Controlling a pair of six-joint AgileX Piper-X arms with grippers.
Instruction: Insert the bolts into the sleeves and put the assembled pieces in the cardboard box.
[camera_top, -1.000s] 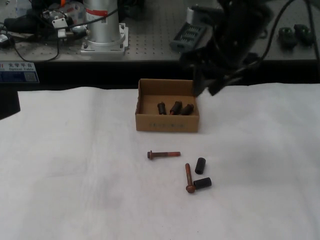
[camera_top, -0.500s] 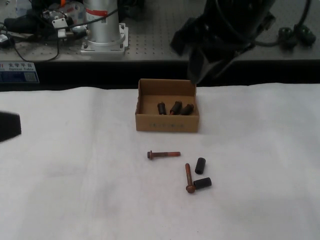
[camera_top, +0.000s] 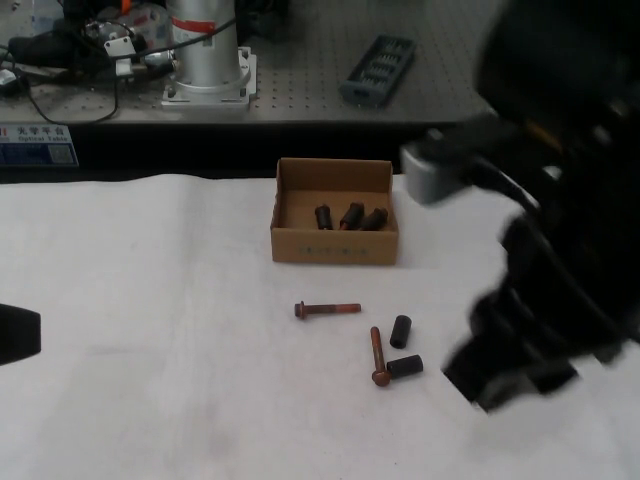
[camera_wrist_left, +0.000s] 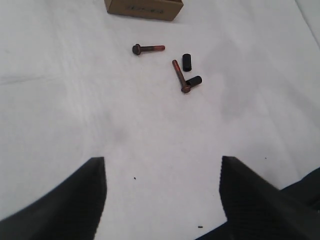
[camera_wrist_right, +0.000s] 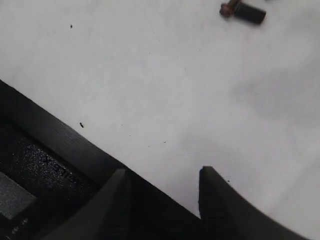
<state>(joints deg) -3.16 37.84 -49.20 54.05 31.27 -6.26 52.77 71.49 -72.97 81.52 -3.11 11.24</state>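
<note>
box: brown cardboard box (camera_top: 335, 246), open top, at far middle of white cloth (camera_top: 150, 250); 3 black-sleeved pieces (camera_top: 350, 216) inside
bolts: 2 loose, rust-orange shanks, flanged heads; bolt 1 (camera_top: 328, 309) lying crosswise in front of box; bolt 2 (camera_top: 377, 356) nearer, head touching sleeve 2
sleeves: 2 short black cylinders; sleeve 1 (camera_top: 401, 331) just beside bolt 2's shank; sleeve 2 (camera_top: 405, 366) at its head
left gripper (camera_wrist_left: 161, 162): matte black fingers spread wide, nothing between, over bare cloth
right gripper (camera_wrist_right: 162, 172): fingers parted fairly wide, nothing held, near sleeve 2
</note>
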